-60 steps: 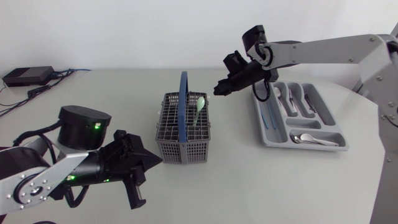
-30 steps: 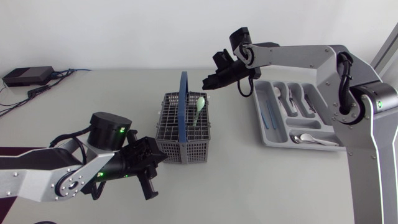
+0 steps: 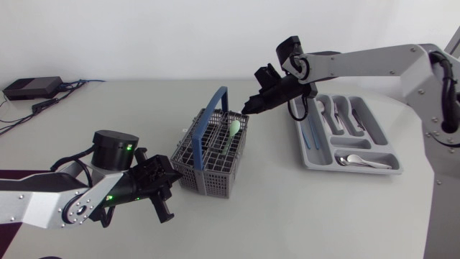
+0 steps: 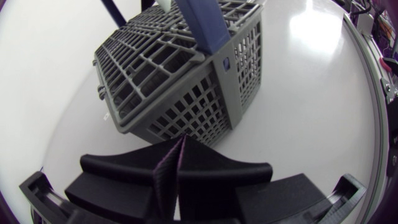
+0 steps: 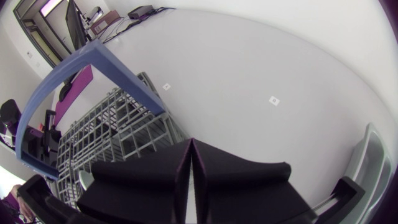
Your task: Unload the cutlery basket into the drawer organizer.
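The grey cutlery basket point(image 3: 208, 155) with its blue handle point(image 3: 213, 108) sits mid-table, turned askew. A light green utensil point(image 3: 233, 128) stands in its far side. My left gripper point(image 3: 172, 173) is shut and empty, its tips against the basket's point(image 4: 180, 74) near lower wall. The fingertips point(image 4: 182, 142) meet just under the mesh. My right gripper point(image 3: 246, 109) is shut and empty at the basket's far right corner, above its rim point(image 5: 106, 134) and beside the handle point(image 5: 93, 62). The grey drawer organizer point(image 3: 316, 162) lies to the right, holding several pieces of cutlery.
A black box point(image 3: 32, 88) with cables lies at the table's far left corner. Spoons point(image 3: 359, 160) fill the organizer's front compartment, and a blue piece point(image 3: 310, 133) lies in its long left slot. My right arm spans the table above the organizer.
The basket has turned. My left gripper moved in against its near side. My right gripper shut and dropped to the basket's far right corner.
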### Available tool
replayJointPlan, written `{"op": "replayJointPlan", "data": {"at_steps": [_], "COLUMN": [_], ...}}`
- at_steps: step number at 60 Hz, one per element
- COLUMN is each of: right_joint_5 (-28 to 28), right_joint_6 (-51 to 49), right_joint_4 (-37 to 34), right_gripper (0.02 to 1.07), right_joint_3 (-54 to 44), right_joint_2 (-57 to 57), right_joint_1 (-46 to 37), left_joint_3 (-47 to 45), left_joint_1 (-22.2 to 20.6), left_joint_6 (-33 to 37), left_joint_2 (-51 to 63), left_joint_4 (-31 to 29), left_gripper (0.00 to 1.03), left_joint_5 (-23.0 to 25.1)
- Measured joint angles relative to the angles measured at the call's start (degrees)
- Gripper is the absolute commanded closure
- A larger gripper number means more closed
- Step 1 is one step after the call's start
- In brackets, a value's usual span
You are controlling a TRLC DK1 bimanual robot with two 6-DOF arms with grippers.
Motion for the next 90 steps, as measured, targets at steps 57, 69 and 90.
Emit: {"op": "replayJointPlan", "data": {"at_steps": [57,69,90], "right_joint_5": [5.8,8.0,10.4], "right_joint_6": [0.3,0.9,2.0], "right_joint_4": [5.0,5.5,5.8], "right_gripper": [1.01,1.01,1.01], "right_joint_3": [-41.6,-44.1,-45.1], "right_joint_2": [-32.9,-34.7,-36.4], "right_joint_1": [0.9,0.9,-1.0], "left_joint_3": [8.9,11.5,15.8], "left_joint_1": [7.1,5.4,2.9], "left_joint_6": [2.0,1.8,1.7], "left_joint_2": [12.9,15.1,18.4], "left_joint_4": [7.1,7.0,6.5], "left_gripper": [0.82,0.82,0.82], "left_joint_5": [0.6,0.4,-1.3]}}
